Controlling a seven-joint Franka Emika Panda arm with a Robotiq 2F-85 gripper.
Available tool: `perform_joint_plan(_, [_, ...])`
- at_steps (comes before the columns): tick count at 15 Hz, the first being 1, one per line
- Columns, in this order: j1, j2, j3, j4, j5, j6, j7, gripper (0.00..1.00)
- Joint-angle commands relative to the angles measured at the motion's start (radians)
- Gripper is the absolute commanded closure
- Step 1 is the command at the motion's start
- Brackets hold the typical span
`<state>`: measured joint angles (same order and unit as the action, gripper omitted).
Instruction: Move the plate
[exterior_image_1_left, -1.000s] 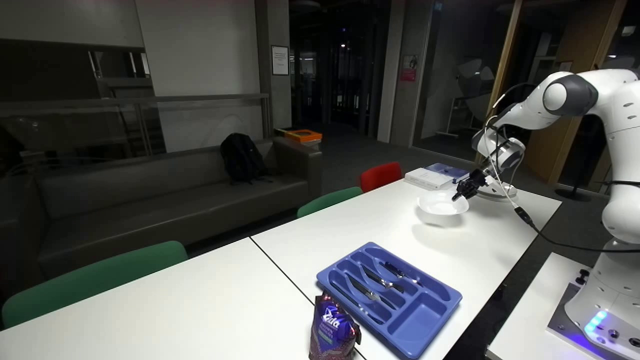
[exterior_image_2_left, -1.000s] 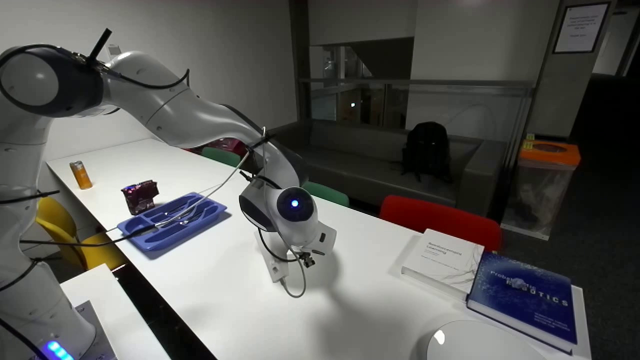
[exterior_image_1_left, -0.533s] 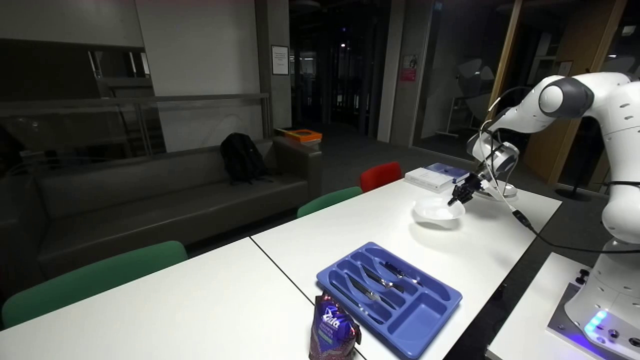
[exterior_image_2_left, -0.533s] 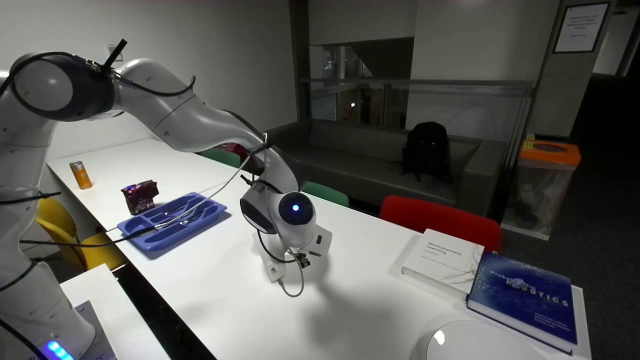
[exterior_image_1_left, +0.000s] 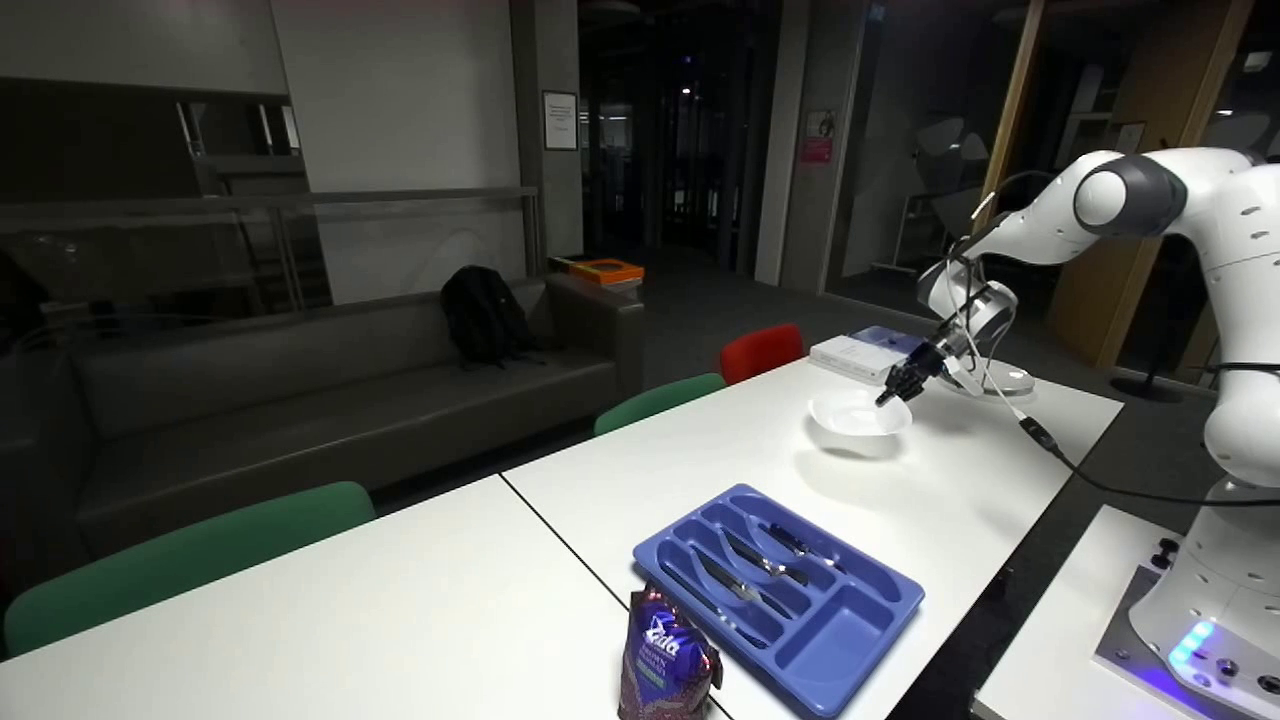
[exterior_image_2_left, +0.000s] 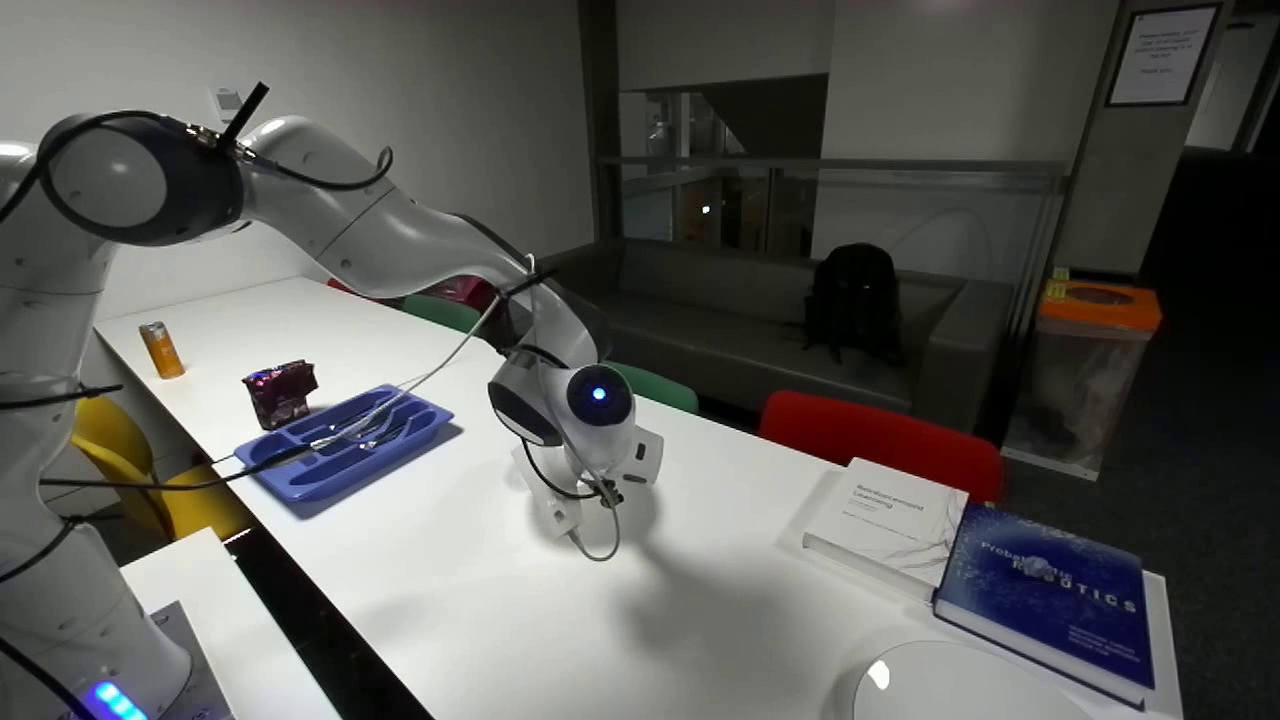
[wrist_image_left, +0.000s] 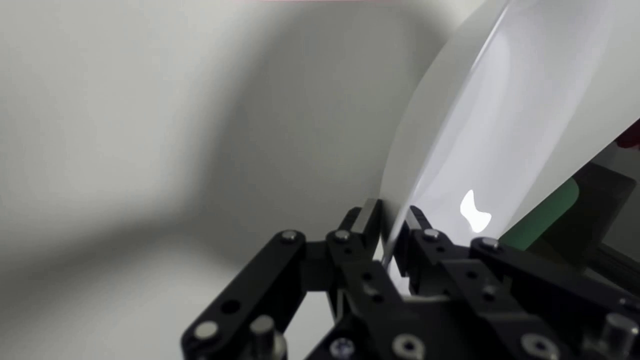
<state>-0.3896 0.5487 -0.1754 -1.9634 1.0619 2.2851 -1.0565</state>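
While the plate (exterior_image_1_left: 850, 412) is clamped by its rim between the jaws of the gripper (wrist_image_left: 393, 225), it is suspended above the table (exterior_image_1_left: 640, 450), with its shadow (exterior_image_1_left: 858, 447) cast below. The tray (exterior_image_1_left: 848, 632), loaded with cutlery (exterior_image_1_left: 742, 549), is placed apart on the same table. Beside the tray, the bag (exterior_image_1_left: 665, 660) is stood upright. Two books (exterior_image_2_left: 1000, 575) are laid near the dish (exterior_image_2_left: 960, 690).

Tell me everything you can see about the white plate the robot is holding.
The plate is plain white, round and shallow, with a thin rim and a glossy inside catching a bright highlight; ceramic or plastic, I can't tell. The claw is shut on its rim, pinching it from both faces. It's held above the white table, hollow side up, casting a shadow there; nothing else appears to touch it.
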Motion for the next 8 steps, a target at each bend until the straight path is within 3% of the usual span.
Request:
perform_joint_plan(1, [0.000,0.028,0.022,0.067,-0.022,-0.027,-0.017,0.97])
perform_joint_plan(8, [-0.006,0.088,0.057,0.139,-0.071,-0.048,-0.053,0.97])
